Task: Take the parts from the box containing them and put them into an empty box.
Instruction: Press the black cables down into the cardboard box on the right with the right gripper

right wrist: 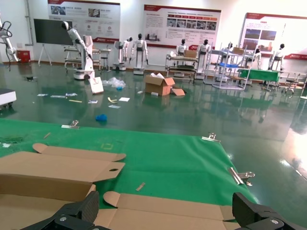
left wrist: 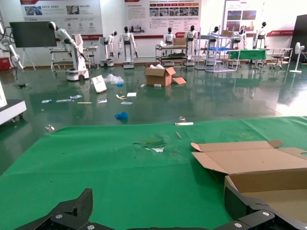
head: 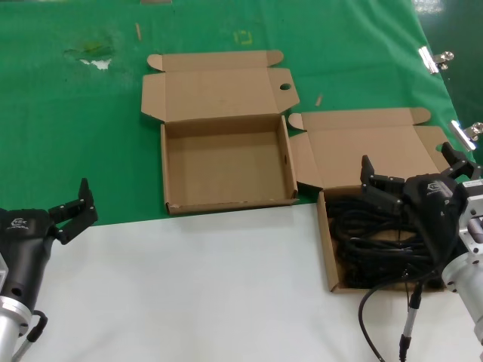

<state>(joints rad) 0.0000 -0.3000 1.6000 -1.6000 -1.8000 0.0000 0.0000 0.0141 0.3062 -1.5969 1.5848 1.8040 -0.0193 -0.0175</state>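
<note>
Black cables heaped in right-hand box, right end effector spread open above; empty box alongside on green cloth; left end effector open, idle over white worktop; binder clips visible, wrist views alone revealing hall beyond.

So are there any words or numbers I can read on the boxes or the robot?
Empty box: no print.
Box with the cables: no print.
Left gripper: small white logo on its body, too small to read.
Right gripper: the same, unreadable.
Wall posters: writing too blurred to read.
</note>
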